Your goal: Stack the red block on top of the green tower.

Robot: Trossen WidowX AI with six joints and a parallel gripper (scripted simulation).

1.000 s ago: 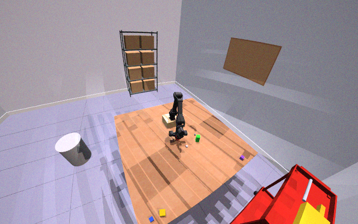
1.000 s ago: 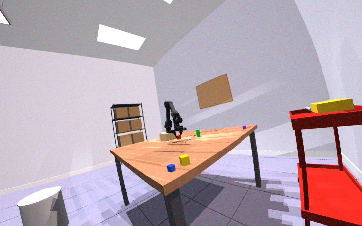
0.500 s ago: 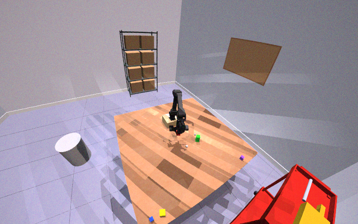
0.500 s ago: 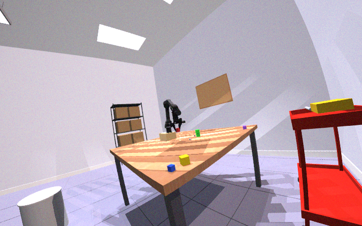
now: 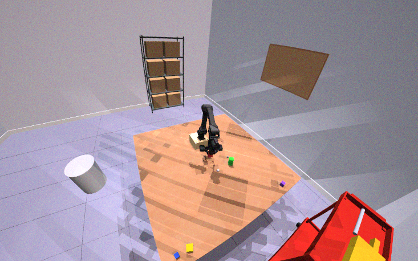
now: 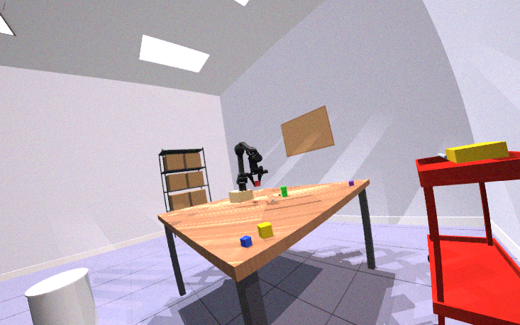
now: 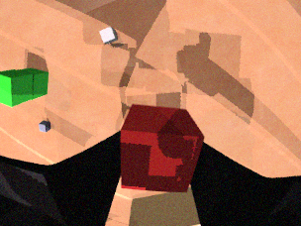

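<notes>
The red block (image 5: 210, 155) (image 6: 257, 183) (image 7: 160, 154) is held between the fingers, raised above the table. My gripper (image 6: 257, 182) (image 7: 156, 137) is shut on it. The green tower (image 5: 231, 161) (image 6: 284, 191) (image 7: 27, 86) stands upright on the table, to the right of my gripper in the top and exterior views and at the left edge in the wrist view. The red block and the tower are apart. In the top view the arm hides most of the fingers and part of the block.
A small white cube (image 5: 217, 170) (image 6: 272, 199) (image 7: 108, 35) and a tiny grey cube (image 5: 227, 156) (image 7: 45, 126) lie near the tower. A purple block (image 5: 282, 183) (image 6: 351, 183) lies near the right corner. Yellow (image 5: 189, 247) (image 6: 264, 230) and blue (image 5: 177, 255) (image 6: 245, 241) blocks lie near the front corner.
</notes>
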